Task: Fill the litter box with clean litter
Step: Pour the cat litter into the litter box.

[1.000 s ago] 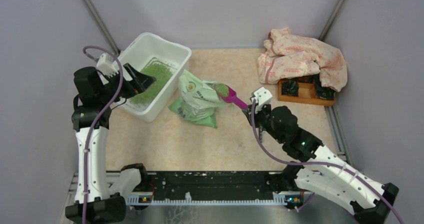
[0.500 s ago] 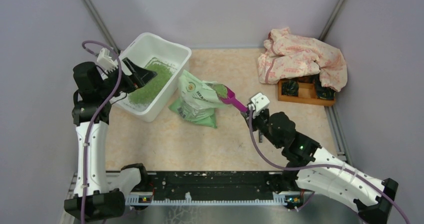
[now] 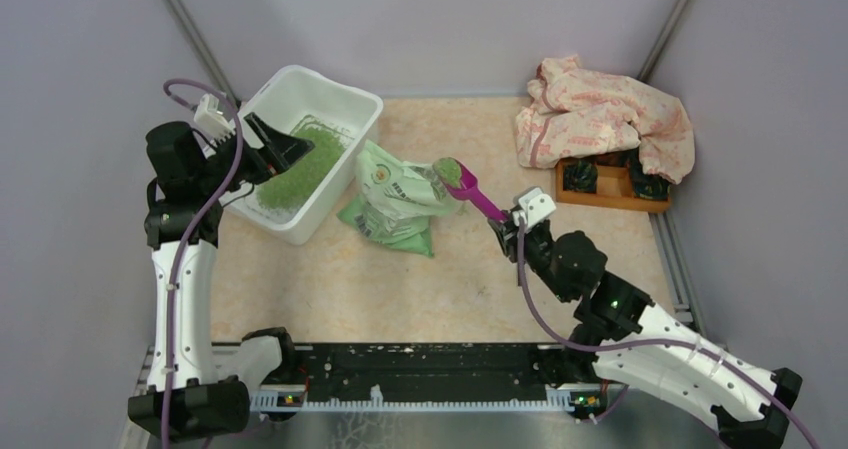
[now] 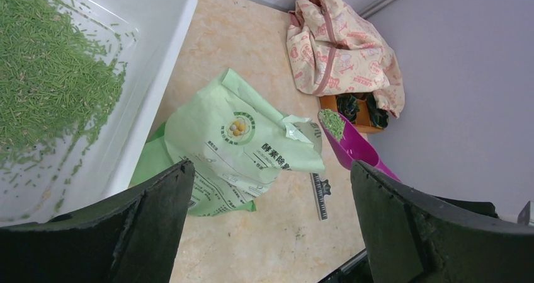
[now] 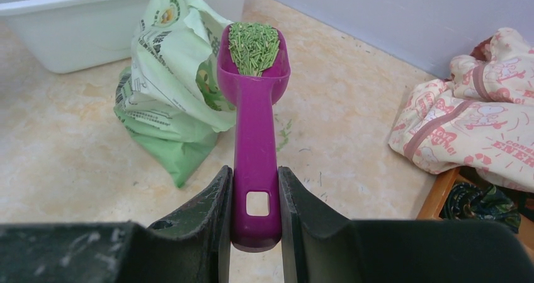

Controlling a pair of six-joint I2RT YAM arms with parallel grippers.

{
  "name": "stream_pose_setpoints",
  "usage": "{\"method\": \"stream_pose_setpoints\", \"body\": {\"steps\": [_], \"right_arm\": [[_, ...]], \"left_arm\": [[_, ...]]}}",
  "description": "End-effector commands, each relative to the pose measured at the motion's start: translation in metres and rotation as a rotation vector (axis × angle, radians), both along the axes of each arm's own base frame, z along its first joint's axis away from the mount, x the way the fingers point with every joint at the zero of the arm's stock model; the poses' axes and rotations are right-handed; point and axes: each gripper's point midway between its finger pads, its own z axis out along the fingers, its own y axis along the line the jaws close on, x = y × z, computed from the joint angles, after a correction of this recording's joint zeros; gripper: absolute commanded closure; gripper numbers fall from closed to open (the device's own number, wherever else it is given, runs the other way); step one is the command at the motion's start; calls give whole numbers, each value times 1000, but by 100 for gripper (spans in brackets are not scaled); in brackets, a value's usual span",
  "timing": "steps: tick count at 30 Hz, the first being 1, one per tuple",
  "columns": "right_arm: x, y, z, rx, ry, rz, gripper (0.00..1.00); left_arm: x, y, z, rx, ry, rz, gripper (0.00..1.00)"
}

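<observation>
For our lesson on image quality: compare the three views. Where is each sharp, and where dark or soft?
Top view: even, soft light, faint shadows, sharp throughout. Left wrist view: the litter and bag are crisp; the left end effector looms dark and soft-edged. Right wrist view: the scoop is sharp; the right end effector gripping it is dark.

top cam: high at 6 o'clock, looks down, whole table (image 3: pixel 400 289). l wrist: near litter box (image 4: pixel 160 50), faces 3 o'clock. r wrist: low, faces 10 o'clock. all share bag (image 3: pixel 395 204).
</observation>
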Motion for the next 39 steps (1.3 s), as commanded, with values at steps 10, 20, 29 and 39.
{"method": "stream_pose_setpoints", "body": {"steps": [10, 20, 29, 39], "right_arm": [[6, 27, 73, 115, -185, 78, 100], [38, 92, 109, 91, -244, 163, 100], [76, 172, 127, 48, -225, 264, 100], [131, 257, 96, -196, -84, 369, 100]], "left_arm": [[-5, 1, 1, 13, -33, 13, 1], [-24, 9, -10, 72, -10, 65, 1], [-35, 18, -15, 121, 20, 111, 1], [-45, 32, -36, 183, 79, 181, 1]]}}
